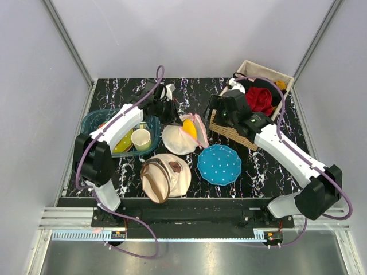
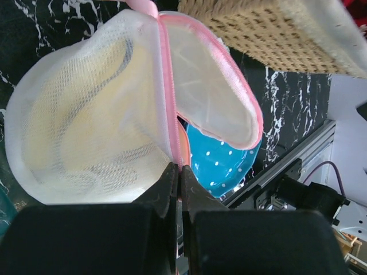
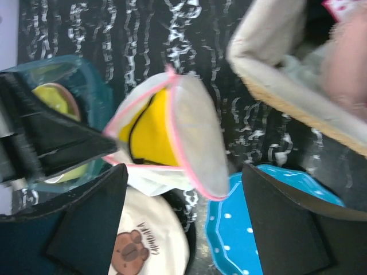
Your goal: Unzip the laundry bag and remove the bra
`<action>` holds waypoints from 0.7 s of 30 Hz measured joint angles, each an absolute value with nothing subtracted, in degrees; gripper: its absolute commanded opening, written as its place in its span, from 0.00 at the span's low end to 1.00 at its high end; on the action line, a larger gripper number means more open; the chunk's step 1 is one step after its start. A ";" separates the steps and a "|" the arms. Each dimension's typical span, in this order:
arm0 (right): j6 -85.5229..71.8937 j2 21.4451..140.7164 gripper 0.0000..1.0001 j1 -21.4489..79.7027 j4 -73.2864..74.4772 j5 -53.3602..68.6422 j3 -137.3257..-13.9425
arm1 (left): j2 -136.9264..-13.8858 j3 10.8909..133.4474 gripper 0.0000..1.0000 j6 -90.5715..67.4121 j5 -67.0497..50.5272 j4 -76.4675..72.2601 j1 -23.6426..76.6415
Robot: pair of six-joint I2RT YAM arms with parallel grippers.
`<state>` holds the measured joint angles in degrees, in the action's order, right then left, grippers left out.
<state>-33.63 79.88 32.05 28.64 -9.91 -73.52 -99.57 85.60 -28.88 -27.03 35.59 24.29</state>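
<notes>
Black marble-pattern tabletop (image 1: 258,172) inside grey walls, both arms reaching in toward the middle. laundry bag (image 1: 176,140) sits mid-table, between the teal bin (image 1: 92,121) on the left and the wicker basket (image 1: 229,133) on the right, just behind the beige canvas bag (image 1: 165,176) and just beside the blue dotted plate (image 1: 219,164). Bag is white mesh with a pink rim and it is already gaping: one mesh flap stands apart from the domed body, pink edge running round the opening. yellow bra (image 3: 152,134) shows inside that opening, dark trim along its edge; it is in the bag, not out. From the left wrist view it reads only as a pale yellow shape through the mesh. left gripper (image 2: 178,171) is fully closed, fingertips pinched together on the pink rim where the two halves of the bag meet. right gripper (image 3: 184,172) is spread wide with nothing between its fingers, hovering above the open side of the bag and not touching it; bag and plate show in the gap. Teal bin holds a paper cup (image 1: 141,139) and some yellow items, too small to name. Wicker basket has a cloth liner and a red garment (image 1: 259,98) in it.
</notes>
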 measured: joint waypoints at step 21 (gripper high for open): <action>-35.31 104.25 0.54 39.70 20.62 -4.58 -78.02 | -101.34 82.76 0.00 -27.14 -27.03 36.34 21.98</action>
<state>-35.31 104.25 39.70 20.62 -4.58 -78.02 -101.34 82.76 -27.14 -27.03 36.34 21.98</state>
